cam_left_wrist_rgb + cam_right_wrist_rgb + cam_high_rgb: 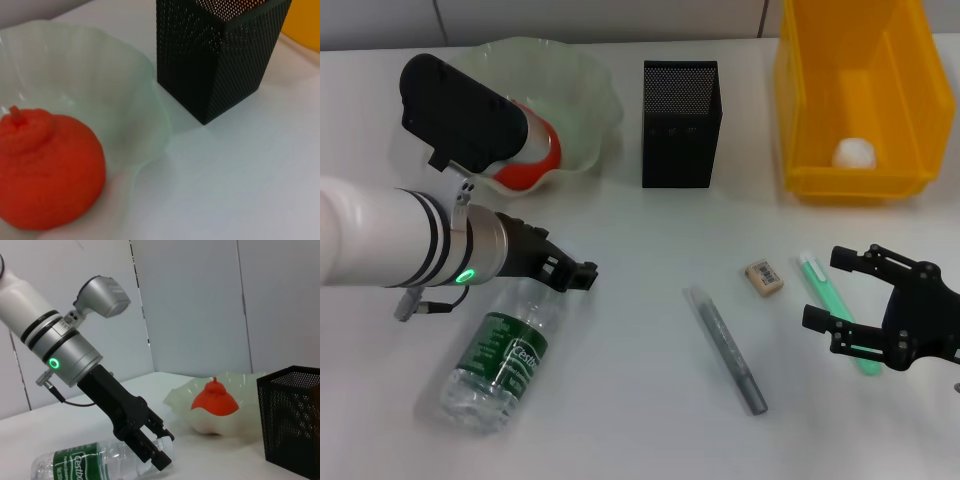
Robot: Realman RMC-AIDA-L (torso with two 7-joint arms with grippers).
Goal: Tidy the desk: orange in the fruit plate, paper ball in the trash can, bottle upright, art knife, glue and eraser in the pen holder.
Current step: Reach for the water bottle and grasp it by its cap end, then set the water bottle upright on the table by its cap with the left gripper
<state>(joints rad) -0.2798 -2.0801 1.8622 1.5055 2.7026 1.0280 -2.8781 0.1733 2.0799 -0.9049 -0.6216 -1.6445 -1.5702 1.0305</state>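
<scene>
While the red-orange round orange [528, 160] is sitting inside the translucent pale-green scalloped glass fruit plate [582, 75], the left gripper [582, 275] is reaching down to the cap end of the clear plastic water bottle [502, 358] with its dark green label, which is lying on its side on the white desk [640, 400]. In the right wrist view, its black fingers [150, 452] are around the bottle's white cap [164, 442], though whether they are actually clamping it cannot be told.

The right gripper [832, 290] is hovering with its 2 fingers spread wide just above the pale green stick with a white tip [835, 310], gripping nothing. Just beside that stick, toward the robot's left, the tiny beige rectangular eraser [764, 277] is lying flat, and a grey pen-shaped tool [725, 349] is lying near the desk's middle.

At the far edge, the black square metal-mesh pen holder [680, 125] is standing upright between the fruit plate and the bright yellow rectangular plastic trash can [855, 100], where a white crumpled paper ball [853, 152] is resting at the bottom.
</scene>
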